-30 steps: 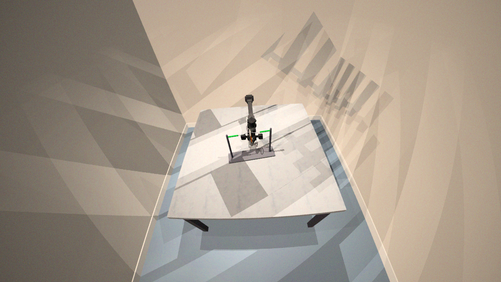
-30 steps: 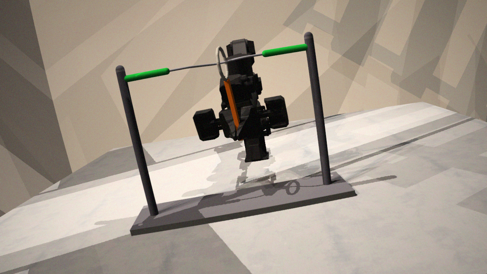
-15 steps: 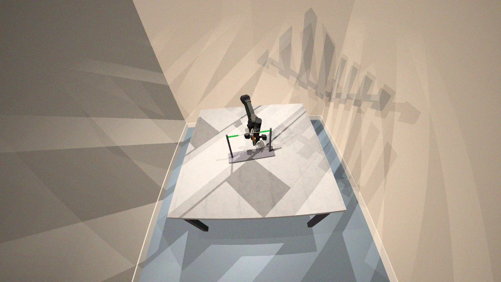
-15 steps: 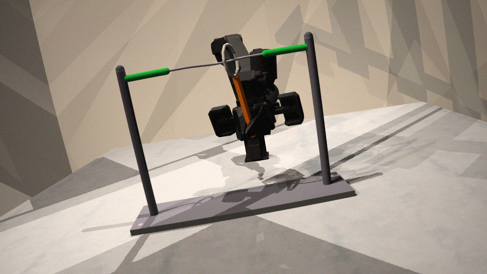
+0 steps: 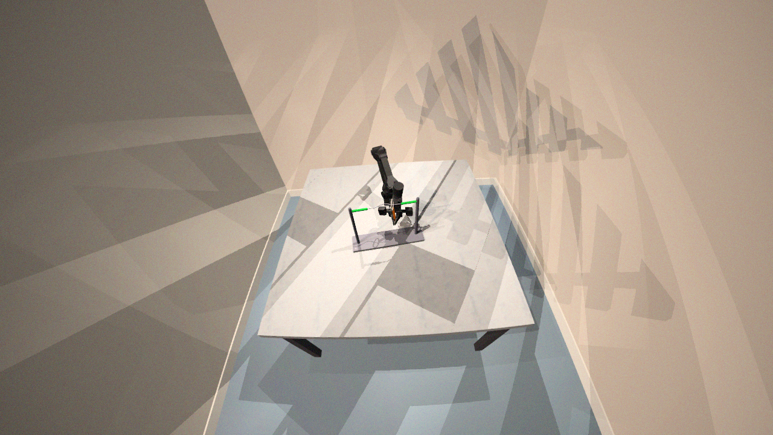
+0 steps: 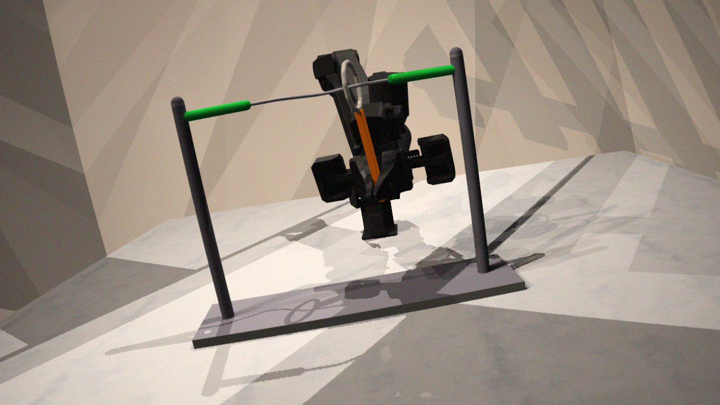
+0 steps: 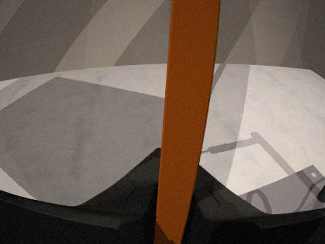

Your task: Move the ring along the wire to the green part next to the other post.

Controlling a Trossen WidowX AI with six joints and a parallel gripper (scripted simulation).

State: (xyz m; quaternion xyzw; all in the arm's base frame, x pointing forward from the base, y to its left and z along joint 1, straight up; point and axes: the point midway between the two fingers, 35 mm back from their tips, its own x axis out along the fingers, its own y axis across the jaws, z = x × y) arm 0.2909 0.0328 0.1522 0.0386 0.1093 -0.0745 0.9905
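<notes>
My gripper point(image 6: 378, 185) point(image 5: 394, 219) point(image 7: 168, 157) is shut on the lower end of the orange handle point(image 6: 368, 143) point(image 7: 187, 112) point(image 5: 394, 215). The handle leans up and to the left to the pale ring point(image 6: 346, 82). The thin grey wire point(image 6: 292, 97) passes through the ring, right of the wire's middle and a short way left of the right green part point(image 6: 420, 73) point(image 5: 408, 202). I cannot tell if the ring touches the wire. The left green part point(image 6: 217, 110) point(image 5: 359, 208) lies by the left post point(image 6: 201, 211). The right post point(image 6: 468, 166) stands close to the gripper's right.
The two posts stand on a flat grey base plate point(image 6: 362, 307) point(image 5: 372, 244) point(image 7: 288, 190) on the marble table point(image 5: 389, 292). The arm's black body point(image 5: 384, 167) rises behind the wire. Walls close in the table on the left, the back and the right.
</notes>
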